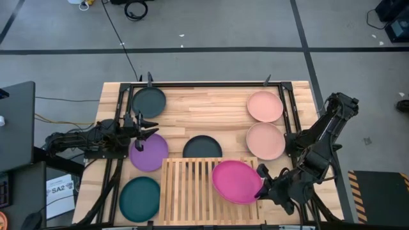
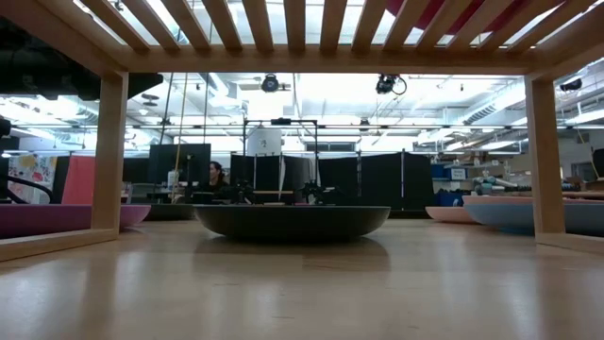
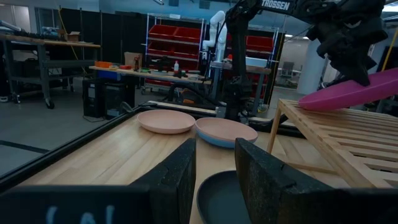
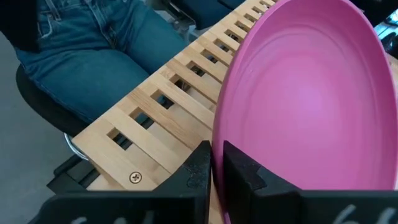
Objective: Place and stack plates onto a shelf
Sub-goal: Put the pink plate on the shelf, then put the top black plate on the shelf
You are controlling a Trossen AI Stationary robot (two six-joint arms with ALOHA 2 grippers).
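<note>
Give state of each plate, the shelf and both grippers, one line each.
magenta plate: tilted, on the shelf, right gripper shut on its rim
shelf: holds only that plate
purple plate: flat on table, free
teal plate: flat, free
two dark grey plates: flat, free
two pale pink plates: flat, free
left gripper: open, empty

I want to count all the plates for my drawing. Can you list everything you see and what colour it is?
Magenta plate: one, on the right part of the shelf, tilted, at the right gripper.
Purple plate: one, table's left side.
Teal plate: one, near-left corner.
Dark grey plates: two, far left and table's middle.
Pale pink plates: two, far right and just nearer.
Shelf: one, light wooden slats, near edge.
Table: one, light wood.
Left gripper: dark, open, empty, above the purple plate's far edge.
Right gripper: dark, shut on the magenta plate's rim.
</note>
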